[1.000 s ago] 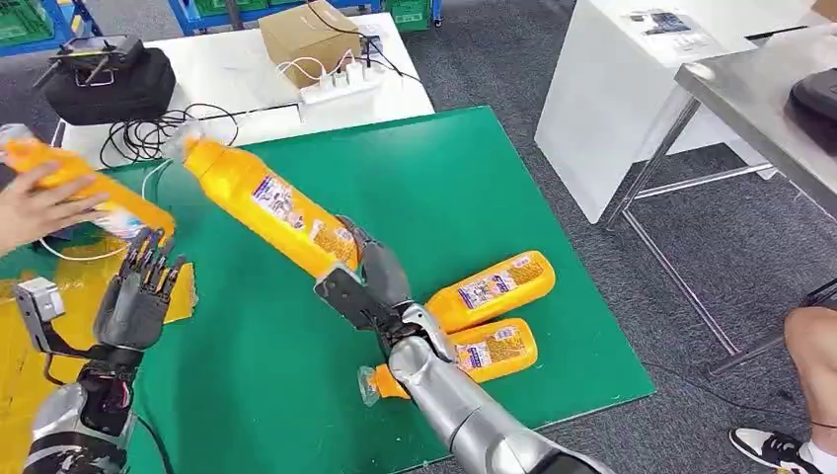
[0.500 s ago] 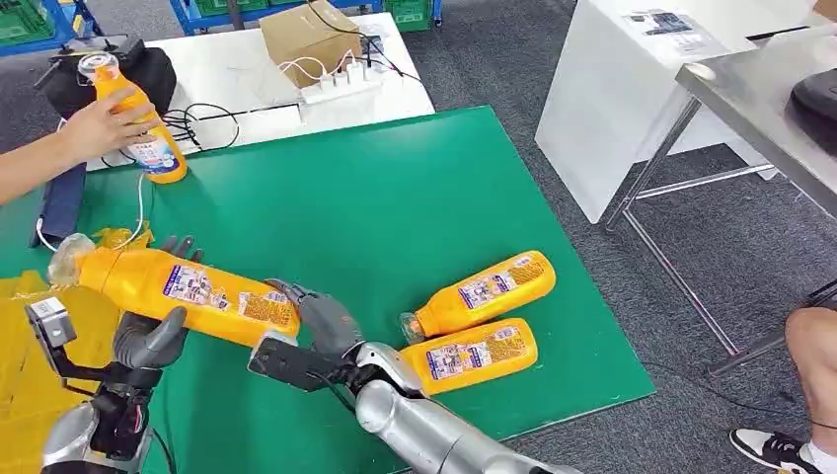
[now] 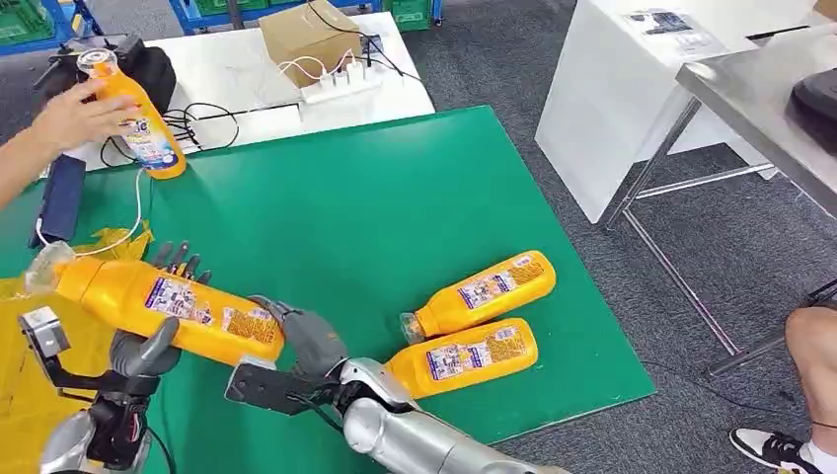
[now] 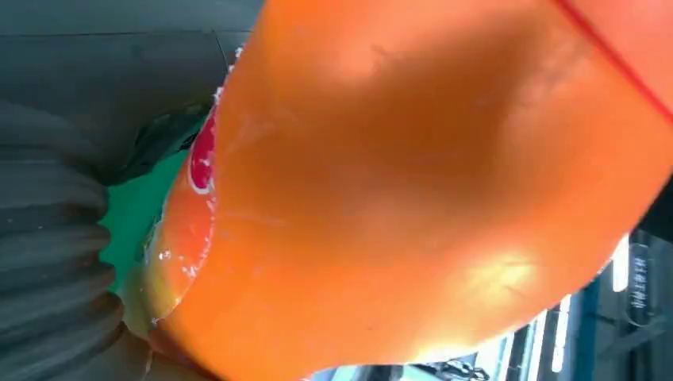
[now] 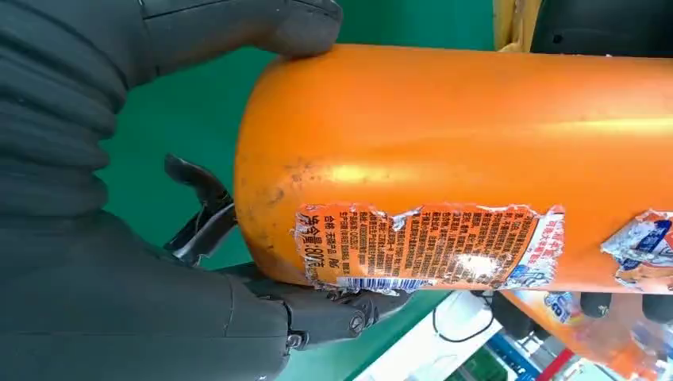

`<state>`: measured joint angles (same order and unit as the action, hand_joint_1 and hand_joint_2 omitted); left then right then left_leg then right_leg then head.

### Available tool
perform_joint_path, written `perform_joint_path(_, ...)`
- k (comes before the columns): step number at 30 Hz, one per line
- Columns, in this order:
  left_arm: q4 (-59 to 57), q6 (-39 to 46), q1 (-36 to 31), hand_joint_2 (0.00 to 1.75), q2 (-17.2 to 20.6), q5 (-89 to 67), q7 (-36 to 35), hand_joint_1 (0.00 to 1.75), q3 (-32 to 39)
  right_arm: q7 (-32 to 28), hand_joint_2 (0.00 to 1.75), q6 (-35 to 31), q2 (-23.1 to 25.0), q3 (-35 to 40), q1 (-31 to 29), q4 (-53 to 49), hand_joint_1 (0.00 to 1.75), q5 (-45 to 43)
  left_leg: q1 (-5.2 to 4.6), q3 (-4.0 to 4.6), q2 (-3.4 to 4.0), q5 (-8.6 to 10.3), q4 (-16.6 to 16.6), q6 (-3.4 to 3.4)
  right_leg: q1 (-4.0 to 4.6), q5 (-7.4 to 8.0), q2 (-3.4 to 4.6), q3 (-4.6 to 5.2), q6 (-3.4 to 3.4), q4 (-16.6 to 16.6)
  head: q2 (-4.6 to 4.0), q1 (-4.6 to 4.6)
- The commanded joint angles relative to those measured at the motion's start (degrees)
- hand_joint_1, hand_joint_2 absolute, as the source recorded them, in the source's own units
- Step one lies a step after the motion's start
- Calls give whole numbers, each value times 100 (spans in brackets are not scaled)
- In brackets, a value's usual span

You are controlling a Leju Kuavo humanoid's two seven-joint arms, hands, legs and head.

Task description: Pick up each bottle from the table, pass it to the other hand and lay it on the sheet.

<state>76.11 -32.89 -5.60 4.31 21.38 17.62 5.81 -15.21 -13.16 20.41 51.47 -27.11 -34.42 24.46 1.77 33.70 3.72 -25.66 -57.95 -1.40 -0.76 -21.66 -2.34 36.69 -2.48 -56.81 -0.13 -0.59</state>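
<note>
At the far left edge of the head view, the yellow sheet (image 3: 25, 380) lies on the green desk (image 3: 375, 207), partly hidden by the robot's left arm. Above it, at the upper left of the frame, a person's hand (image 3: 69, 117) grips an upright orange bottle (image 3: 138, 118) standing at the desk's back edge, beside a black bag (image 3: 148, 64) and a loop of black cable (image 3: 202, 123).

Lower left, the left hand (image 3: 148, 341) is wrapped around the held bottle (image 3: 163, 301), thumb under it and dark fingertips (image 3: 178, 259) showing over its far side. This bottle lies nearly level above the desk, its clear cap pointing to the left edge over the sheet. In the left wrist view the bottle's orange body (image 4: 428, 190) sits hard against the hand's ribbed cover.

Just right of that, at lower centre, the right hand (image 3: 301, 341) clasps the bottle's flat base end; the right wrist view shows the thumb (image 5: 262, 28) on one side of the base and fingers (image 5: 333, 305) on the other, under the torn label (image 5: 428, 246). Both hands hold it together.

Right of centre, two more bottles lie on the desk side by side and touching: the farther bottle (image 3: 484, 291) and the nearer bottle (image 3: 469, 357), caps pointing left.

At the upper middle, a cardboard box (image 3: 306, 35) and a white power strip (image 3: 341, 84) sit on a white table.
</note>
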Motion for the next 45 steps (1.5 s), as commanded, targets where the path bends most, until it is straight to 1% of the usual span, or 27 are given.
perform_joint_path(1,-105,51,-160,175,-37,-38,-15,73,-226,10,175,40,-41,672,-115,64,175,-89,3,-29,-49,-8,4,22,-1,-13,6,-32,11,2,0,0)
perform_joint_path(2,-109,52,-162,175,-36,-35,-10,175,-231,17,175,29,-41,686,-140,96,175,-115,0,-14,-37,-3,4,15,-3,-8,0,-17,6,1,0,0)
perform_joint_path(3,-115,54,-166,175,-34,-29,9,175,-240,14,175,-4,-41,737,-186,146,175,-205,1,-27,-51,-7,5,20,-2,-14,1,-30,10,1,0,0)
perform_joint_path(4,-110,50,-163,175,-31,-31,18,175,-243,11,175,-4,-41,734,-199,162,175,-224,0,-12,-34,-3,3,12,-2,-8,-2,-15,6,0,0,0)
perform_joint_path(8,-97,43,-137,175,-24,-39,62,175,-248,0,175,-44,-41,744,-241,243,175,-290,2,-36,-51,-10,8,22,-2,-16,7,-38,11,3,0,0)
perform_joint_path(10,-76,34,-125,175,-23,-62,99,175,-251,-21,175,-89,-41,700,-264,291,175,-314,3,-27,-46,-8,5,19,0,-13,2,-31,8,4,0,0)
perform_joint_path(11,-72,37,-126,175,-30,-91,125,175,-251,-32,175,-108,-41,663,-281,309,175,-329,-2,-13,-31,-2,5,12,-3,-7,-2,-15,4,1,0,0)
perform_joint_path(13,-60,38,-123,175,-34,-125,150,175,-257,-61,175,-131,-41,545,-322,348,175,-343,1,-31,-51,-8,7,21,-2,-14,1,-35,8,4,0,0)
perform_joint_path(16,-32,53,-106,175,-21,-209,210,175,-247,-112,175,-149,-41,324,-368,368,175,-263,-2,-9,-28,-1,2,12,-3,-5,0,-11,4,0,0,0)
perform_joint_path(18,-8,82,-104,175,-9,-337,285,175,-232,-130,175,-155,-41,117,-384,361,175,-155,-1,-11,-32,-2,2,13,-2,-6,-1,-13,5,0,0,0)
perform_joint_path(21,48,221,-108,175,-12,-613,413,175,-206,-142,175,-157,-44,-89,-400,346,175,-27,1,-16,-39,-4,2,16,-2,-9,2,-19,7,-1,0,0)
perform_joint_path(23,242,830,-32,175,-15,-1453,746,175,-173,-165,175,-312,-64,-361,-348,284,175,209,-1,-15,-38,-3,3,15,-3,-8,1,-17,6,-1,0,0)
perform_joint_path(24,344,1389,-25,175,-42,-2208,1027,175,-129,-174,175,-423,-113,-482,-337,173,0,413,-1,-22,-45,-5,3,19,-3,-11,3,-25,8,-1,0,0)
perform_joint_path(27,660,2384,120,175,-143,-3467,1152,175,280,-176,175,-384,-404,-874,36,-955,0,932,2,-16,-36,-6,1,17,0,-8,4,-20,6,2,0,0)
perform_joint_path(30,688,2328,144,175,-144,-3496,1170,175,355,-65,175,-249,-472,-940,126,-1225,0,1027,4,-8,-23,-4,1,13,3,-4,6,-12,4,4,0,-2)
perform_joint_path(31,707,2625,163,175,-136,-3826,1206,175,366,-89,175,-244,-477,-986,175,-1309,0,1063,2,-19,-39,-7,3,19,0,-11,3,-24,5,3,0,0)
perform_joint_path(32,752,3301,225,175,-164,-4542,1215,175,443,-159,175,-206,-546,-1098,293,-1584,0,1140,0,-11,-30,-4,3,13,-1,-7,-1,-14,4,2,0,0)
perform_joint_path(33,867,4028,384,175,-174,-5215,1259,175,617,-183,175,-82,-727,-1167,464,-2119,0,1206,0,-22,-44,-7,6,19,-2,-12,-1,-27,6,4,0,0)
perform_joint_path(34,922,4436,538,175,-123,-5683,1194,175,735,-144,175,9,-904,-1224,615,-2590,0,1224,1,-14,-32,-5,5,14,-1,-7,2,-18,4,5,0,0)
perform_joint_path(36,942,4709,872,175,19,-6108,1082,175,1048,-73,175,212,-1387,-1355,910,-3544,0,1195,0,-35,-36,-15,9,24,-3,-13,19,-37,6,9,0,0)
perform_joint_path(37,877,4869,968,175,87,-6471,1039,175,1161,-49,0,277,-1562,-1446,1035,-3870,0,1213,2,-26,-17,-12,8,19,-1,-8,23,-27,4,9,0,0)
perform_joint_path(40,687,5552,1374,175,138,-7937,825,175,1564,39,0,896,-2198,-1600,1270,-4423,0,1002,-1,-23,-26,-11,12,16,-4,-10,7,-27,2,12,0,0)
perform_joint_path(41,643,5578,1486,175,141,-8068,785,175,1659,1,0,1022,-2338,-1630,1300,-4419,0,909,-4,-35,-34,-15,15,21,-8,-16,9,-38,1,15,0,0)
perform_joint_path(42,628,5620,1534,175,108,-8082,870,175,1727,-73,0,1033,-2380,-1665,1323,-4383,0,869,-2,-21,-20,-12,12,15,-4,-9,10,-26,0,15,0,0)
perform_joint_path(43,628,5620,1534,175,108,-8082,870,175,1727,-73,0,1033,-2380,-1665,1323,-4383,0,869,-2,-37,-23,-20,16,21,-6,-13,19,-39,2,18,0,0)
perform_joint_path(44,506,5523,1597,175,178,-9015,464,175,1700,-28,0,1202,-2554,-1595,1343,-4328,0,867,-5,-43,-31,-24,16,24,-10,-18,19,-44,3,16,0,0)
perform_joint_path(45,439,5505,1629,175,204,-9285,344,175,1700,9,0,1254,-2660,-1581,1374,-4324,0,856,-5,-27,-34,-24,11,23,-9,-16,7,-32,3,12,0,0)
